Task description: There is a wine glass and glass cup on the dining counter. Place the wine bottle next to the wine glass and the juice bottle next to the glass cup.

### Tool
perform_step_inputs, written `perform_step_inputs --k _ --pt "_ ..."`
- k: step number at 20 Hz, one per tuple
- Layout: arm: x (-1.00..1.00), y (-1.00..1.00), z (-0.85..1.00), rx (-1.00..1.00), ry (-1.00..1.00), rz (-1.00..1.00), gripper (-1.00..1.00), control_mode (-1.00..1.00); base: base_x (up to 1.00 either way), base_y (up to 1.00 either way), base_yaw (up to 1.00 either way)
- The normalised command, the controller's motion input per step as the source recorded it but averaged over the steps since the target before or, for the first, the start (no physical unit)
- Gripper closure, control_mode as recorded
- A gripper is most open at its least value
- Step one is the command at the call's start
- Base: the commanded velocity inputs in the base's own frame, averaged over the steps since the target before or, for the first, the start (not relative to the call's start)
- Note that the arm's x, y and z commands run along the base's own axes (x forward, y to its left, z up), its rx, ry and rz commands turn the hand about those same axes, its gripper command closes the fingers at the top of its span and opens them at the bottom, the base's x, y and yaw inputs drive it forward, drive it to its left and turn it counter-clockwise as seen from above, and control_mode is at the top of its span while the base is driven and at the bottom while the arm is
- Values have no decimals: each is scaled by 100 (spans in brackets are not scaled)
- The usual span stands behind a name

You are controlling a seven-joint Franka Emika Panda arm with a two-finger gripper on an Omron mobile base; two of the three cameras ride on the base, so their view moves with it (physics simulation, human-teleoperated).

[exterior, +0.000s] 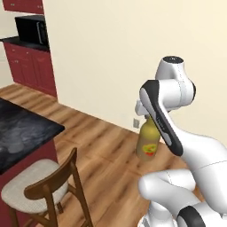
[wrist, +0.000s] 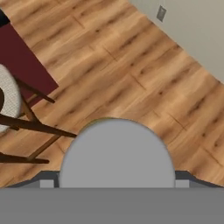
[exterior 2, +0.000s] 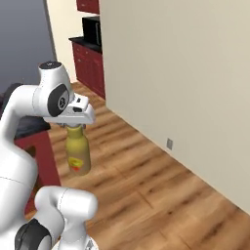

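The juice bottle (exterior: pixel 148 144) (exterior 2: pixel 78 154), yellow-amber with a red-and-yellow fruit label, hangs upright in the air over the wooden floor. My gripper (exterior 2: pixel 74 126) (exterior: pixel 145 119) is shut on its neck from above. In the hand view its grey cap (wrist: pixel 117 153) sits between my fingertips. The dining counter (exterior: pixel 26 128), black and grey-veined on a dark red base (wrist: pixel 22 57), lies to the left of the bottle, a good way off. The wine glass, the glass cup and the wine bottle are out of view.
A wooden chair (exterior: pixel 40 186) (wrist: pixel 8 100) with a pale seat stands at the counter's near end. A beige wall with an outlet (exterior: pixel 135 123) (exterior 2: pixel 169 143) runs behind the arm. Red cabinets (exterior: pixel 31 66) and a microwave (exterior: pixel 33 30) stand far back.
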Motion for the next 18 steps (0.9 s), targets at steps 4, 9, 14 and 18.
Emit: perform_step_inputs --k 4,9,14,18 --pt "0 0 0 0 0 0 100 100 66 0 36" --pt "0 0 0 0 0 0 100 100 64 0 33" --pt "0 0 0 0 0 0 100 100 66 0 31" --pt "0 0 0 0 0 0 100 100 65 1 32"
